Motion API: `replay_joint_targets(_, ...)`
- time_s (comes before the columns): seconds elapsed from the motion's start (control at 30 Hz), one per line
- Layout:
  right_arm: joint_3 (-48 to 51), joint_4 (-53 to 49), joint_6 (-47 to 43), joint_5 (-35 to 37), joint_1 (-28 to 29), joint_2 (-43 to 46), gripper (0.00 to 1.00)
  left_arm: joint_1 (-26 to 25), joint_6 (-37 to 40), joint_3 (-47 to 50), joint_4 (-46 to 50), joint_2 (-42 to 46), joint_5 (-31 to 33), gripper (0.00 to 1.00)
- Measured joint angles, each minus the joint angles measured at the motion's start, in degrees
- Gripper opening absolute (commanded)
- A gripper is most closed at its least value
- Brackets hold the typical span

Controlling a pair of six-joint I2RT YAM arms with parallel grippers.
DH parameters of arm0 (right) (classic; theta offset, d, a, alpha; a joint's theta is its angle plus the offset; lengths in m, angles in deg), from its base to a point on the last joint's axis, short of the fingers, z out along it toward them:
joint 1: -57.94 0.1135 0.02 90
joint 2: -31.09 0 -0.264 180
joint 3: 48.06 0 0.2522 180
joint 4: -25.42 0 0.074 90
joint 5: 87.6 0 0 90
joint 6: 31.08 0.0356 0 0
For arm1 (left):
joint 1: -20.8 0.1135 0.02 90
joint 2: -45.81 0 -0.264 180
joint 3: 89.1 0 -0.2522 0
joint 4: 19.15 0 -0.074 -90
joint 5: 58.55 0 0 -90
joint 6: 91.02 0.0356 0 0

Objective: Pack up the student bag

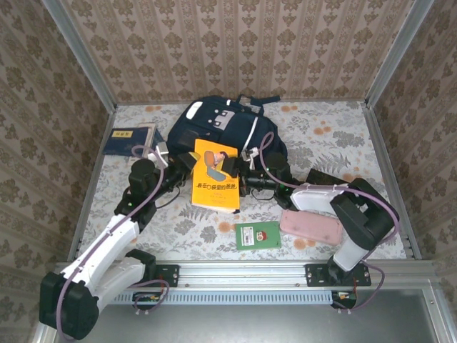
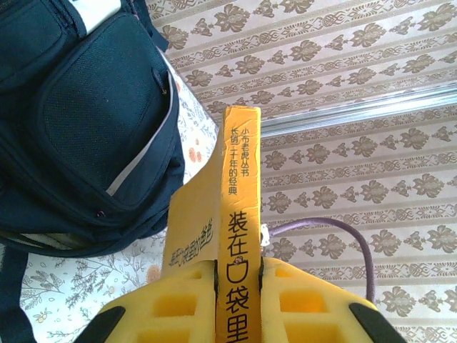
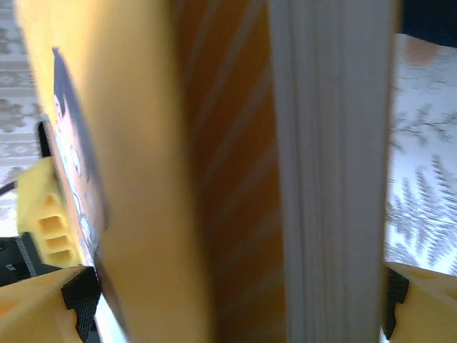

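A: What lies at the left of the surface?

B: A navy-blue book with a yellow label, flat near the far left corner and right beside the left arm in the top view.

A: And the left end effector?

B: It is clamped on a yellow book. In the left wrist view its yellow fingers press both sides of the spine, which bears printed characters.

A: Where is the student bag?

B: At the far middle of the surface, lying with its white-grey patches upward. In the top view the yellow book's far edge overlaps the bag's near side; the left wrist view shows a dark mesh pocket just beside the book.

A: The right end effector?

B: Its jaws stand wide apart, one black pad on each side of the book's cover and page block. Whether the pads touch the book cannot be told.

A: Further right?

B: A green card lies flat near the front edge, and just beside it, apart, a pink case, under the right arm.
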State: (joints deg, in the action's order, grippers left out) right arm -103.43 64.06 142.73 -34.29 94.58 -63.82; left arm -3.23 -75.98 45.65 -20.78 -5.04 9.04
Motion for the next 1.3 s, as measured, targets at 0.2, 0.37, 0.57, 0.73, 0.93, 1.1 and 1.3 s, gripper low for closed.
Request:
replay_joint_targets(0.2,2.6,8.6,4.2,0.1,0.0,0.4,0.37,0.0,-0.1,0.0,0.1,0.3,0.8,0.00)
replay_joint_targets(0.37,2.8,3.1,1.2,0.2,-0.4,5.5,0.00,0.0,0.4,0.0,2.3,0.2,0.6,0.35)
replay_joint_targets(0.57,1.2,-7.5,-6.4,-3.2,-1.9,9.1,0.00,0.0,1.2,-0.8,1.4,-1.9,-3.7,0.48)
replay_joint_targets(0.73,-0.6,-13.2,-10.5,-7.6,-2.9,10.1,0.00,-0.7,0.3,-0.8,-3.8,-6.6,-8.2,0.37)
replay_joint_targets(0.93,-1.0,-16.8,-12.7,-10.6,-4.0,12.0,0.20,-2.7,0.5,-0.7,-7.2,-8.7,-10.1,0.01)
replay_joint_targets(1.1,-1.0,-19.7,-13.4,-10.1,-5.3,14.4,0.76,-3.6,-0.1,1.1,-10.6,-7.5,-6.5,0.00)
replay_joint_targets(1.3,3.9,-12.0,-8.4,-4.9,-5.6,18.0,0.92,-6.2,-2.0,2.7,-12.5,-4.0,9.0,0.00)
